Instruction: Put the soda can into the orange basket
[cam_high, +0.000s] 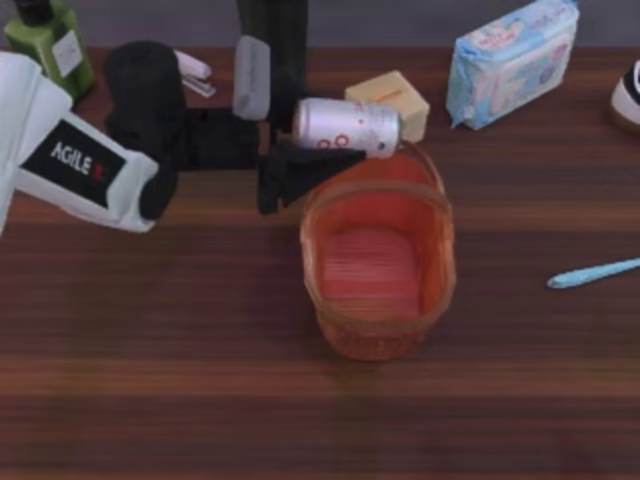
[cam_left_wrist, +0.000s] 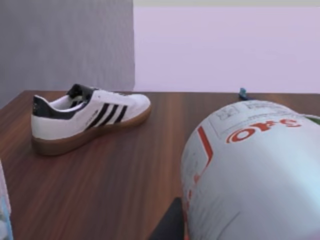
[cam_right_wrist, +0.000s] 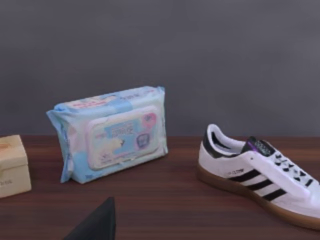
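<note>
The left arm (cam_high: 75, 160) carries a black plate with "AGILE" in white letters and a red mark after them. The soda can (cam_high: 347, 126) bears red lettering and a red logo; in the left wrist view the big red letters appear upside down and cannot be read for certain, and the small print beside them is too fine to read. The wet-wipes pack (cam_right_wrist: 112, 132) has a printed label, unreadable. The sneaker (cam_left_wrist: 85, 117) shows three black stripes, no legible word.
</note>
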